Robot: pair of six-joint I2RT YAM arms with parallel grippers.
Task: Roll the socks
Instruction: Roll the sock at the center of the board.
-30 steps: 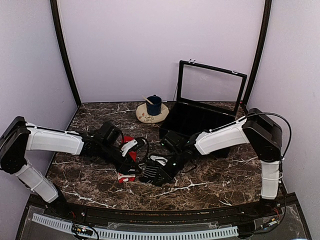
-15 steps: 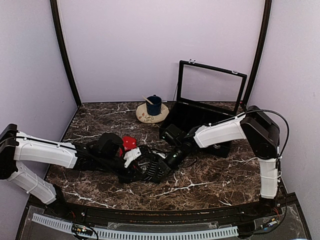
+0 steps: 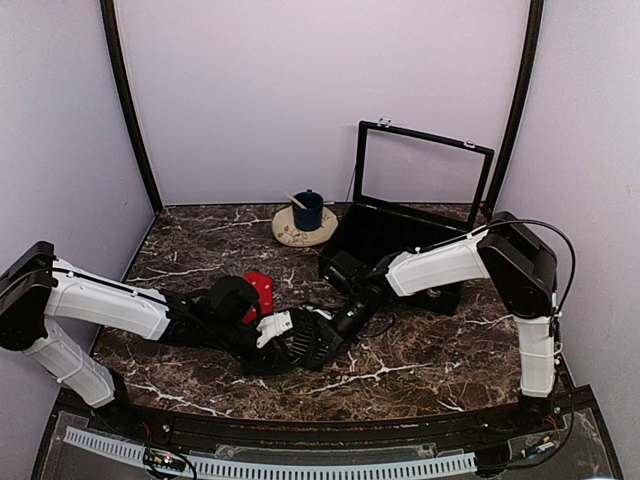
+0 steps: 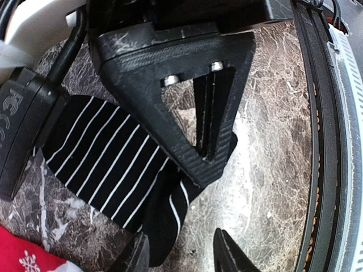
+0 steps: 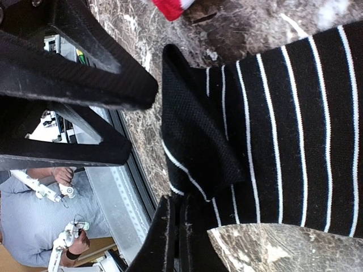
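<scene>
Black fabric with thin white stripes: the black striped sock [image 5: 278,130] lies on the marble table [image 3: 420,370] near the front edge, between the two arms, with one end folded over on itself. The red sock [image 3: 259,290] lies near it, a little farther back, partly hidden by the left wrist. The right claw [image 5: 177,207] is closed tightly and seems to pinch the folded edge of the black striped sock. The left claw [image 4: 181,258] stands about half open just beside this fold. A bit of fabric reaches between its fingertips, but I do not see it pressed. I think the roll is only at its beginning, and the red sock is not in it. The main danger, in my opinion, is that the two claws are very close together: if the left one closes now, it may hit the right fingers instead of taking the cloth. The fold is also small and loose, so it may fall flat if the right claw lets go too early, and a sideways pull may drag the whole sock over the smooth stone instead of rolling it. The left arm [image 3: 110,300] is stretched low and long across the table toward the centre. The right arm [image 3: 440,268] reaches down from its side to the same place, its claw pointing toward the left one.
</scene>
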